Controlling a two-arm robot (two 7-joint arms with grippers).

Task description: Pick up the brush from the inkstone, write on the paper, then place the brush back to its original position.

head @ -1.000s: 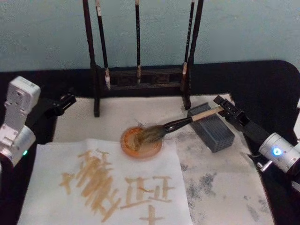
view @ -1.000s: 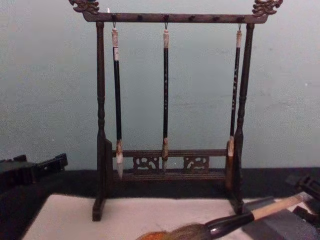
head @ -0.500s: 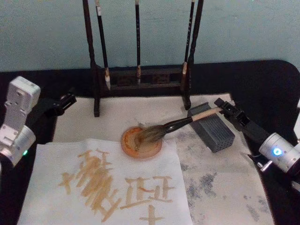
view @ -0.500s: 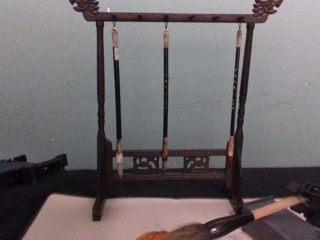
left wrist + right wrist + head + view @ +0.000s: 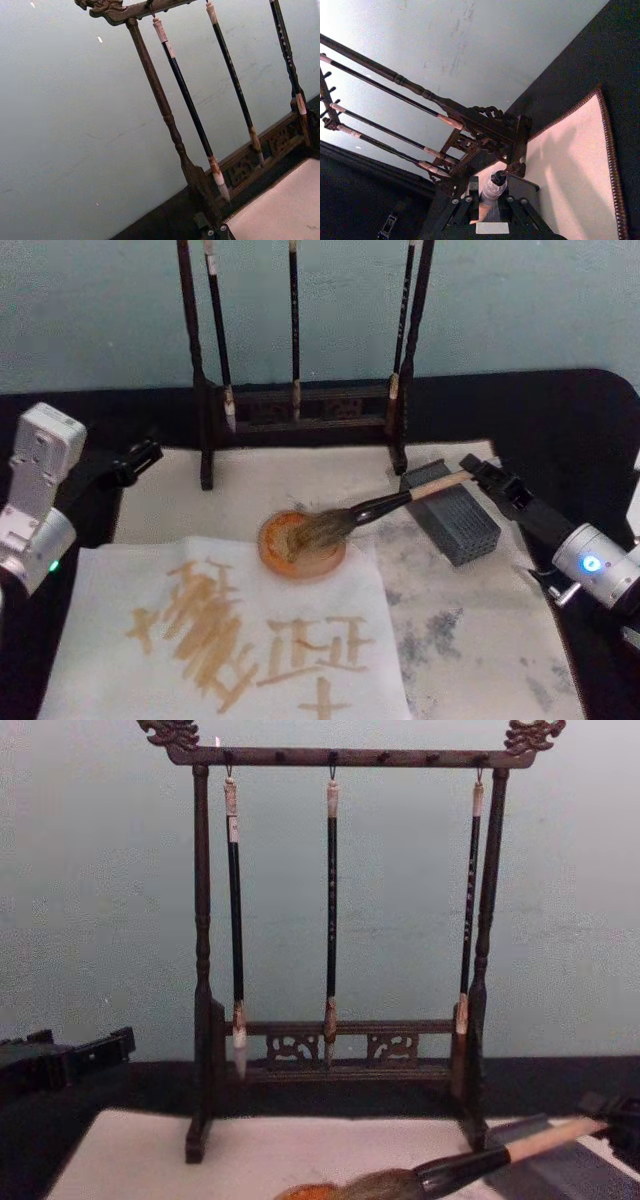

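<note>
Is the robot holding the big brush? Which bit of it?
Yes. The right end effector holds the brush's white end, and the brush rests on the inkstone and block. The left end effector is parked, holding nothing.

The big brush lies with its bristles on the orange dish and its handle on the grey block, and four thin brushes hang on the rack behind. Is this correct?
Only the count is wrong: three thin brushes hang on the rack, as the chest view shows. The big brush does lie with bristles on the orange dish, handle on the grey block.
</note>
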